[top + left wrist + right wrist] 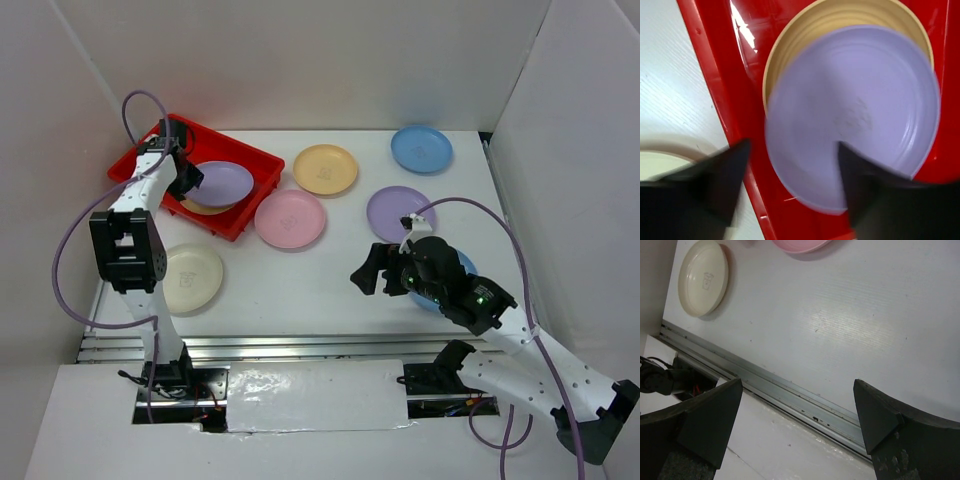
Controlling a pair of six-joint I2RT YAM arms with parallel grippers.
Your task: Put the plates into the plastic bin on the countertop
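Though blurry, shallow pale purple plate

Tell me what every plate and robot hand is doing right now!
Bin: holds stacked plates.
Left gripper: open, over the bin.
Right gripper: open, empty.
Top purple plate: in bin, on a yellow plate.
Pink plate: on table.
Orange plate: on table.
Far blue plate: on table.
Other purple plate: on table.
Cream plate: on table.
Near blue plate: on table, partly under right arm.
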